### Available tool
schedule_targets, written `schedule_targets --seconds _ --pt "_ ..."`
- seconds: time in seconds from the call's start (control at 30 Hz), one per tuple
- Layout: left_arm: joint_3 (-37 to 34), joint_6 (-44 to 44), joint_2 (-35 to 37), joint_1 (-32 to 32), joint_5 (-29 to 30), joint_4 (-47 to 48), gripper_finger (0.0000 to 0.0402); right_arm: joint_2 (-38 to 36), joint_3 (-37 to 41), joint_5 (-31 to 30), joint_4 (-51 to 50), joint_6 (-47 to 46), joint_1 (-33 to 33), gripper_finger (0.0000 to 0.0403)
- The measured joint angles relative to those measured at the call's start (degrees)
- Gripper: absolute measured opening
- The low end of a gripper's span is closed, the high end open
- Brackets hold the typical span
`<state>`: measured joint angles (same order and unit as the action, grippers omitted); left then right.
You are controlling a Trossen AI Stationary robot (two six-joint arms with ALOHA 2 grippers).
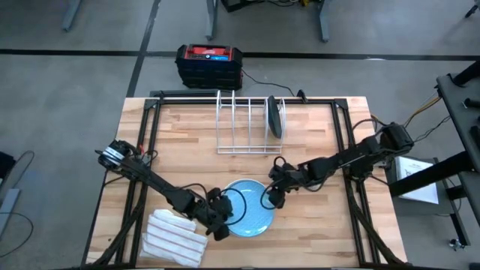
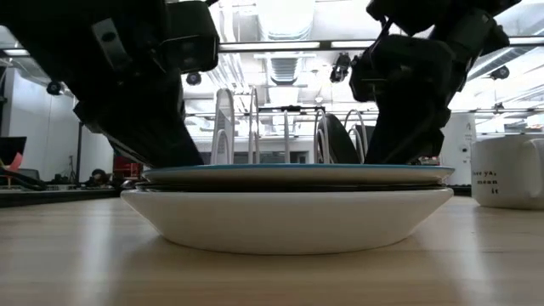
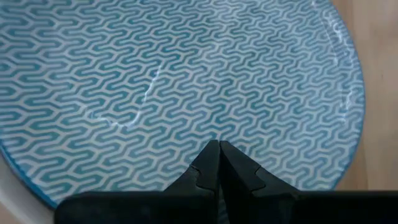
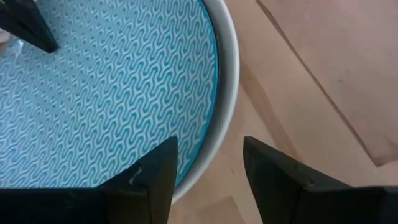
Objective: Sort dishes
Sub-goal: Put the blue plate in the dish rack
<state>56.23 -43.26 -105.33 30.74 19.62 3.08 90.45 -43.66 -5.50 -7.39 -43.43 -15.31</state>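
Round light-blue patterned plate [image 1: 247, 210] tops the white dish [image 4: 227, 93] stack at table's 6 o'clock; right gripper [image 4: 208, 165], jaws open, straddles its 3 o'clock rim; left gripper [image 3: 219, 163] closed at 9.

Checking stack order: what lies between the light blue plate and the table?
In the low view, a white dish sits under the light blue plate, on the table.
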Motion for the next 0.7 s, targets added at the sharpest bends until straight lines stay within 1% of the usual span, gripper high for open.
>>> schedule_targets --seconds 0.2,0.53,0.7 --pt "0.3 -2.7 -2.0 0.0 0.6 -1.9 0.0000 0.7 -0.2 0.1 0.3 0.0 0.4 0.0174" --pt "0.2 -1.9 -2.8 -0.2 3.9 -2.1 0.0000 2.4 -0.2 0.9 1.1 0.5 1.3 0.0174" --pt "0.1 -0.9 -3.2 -0.6 3.9 -2.3 0.0000 4.5 -0.2 1.5 4.1 1.4 1.4 0.0167"
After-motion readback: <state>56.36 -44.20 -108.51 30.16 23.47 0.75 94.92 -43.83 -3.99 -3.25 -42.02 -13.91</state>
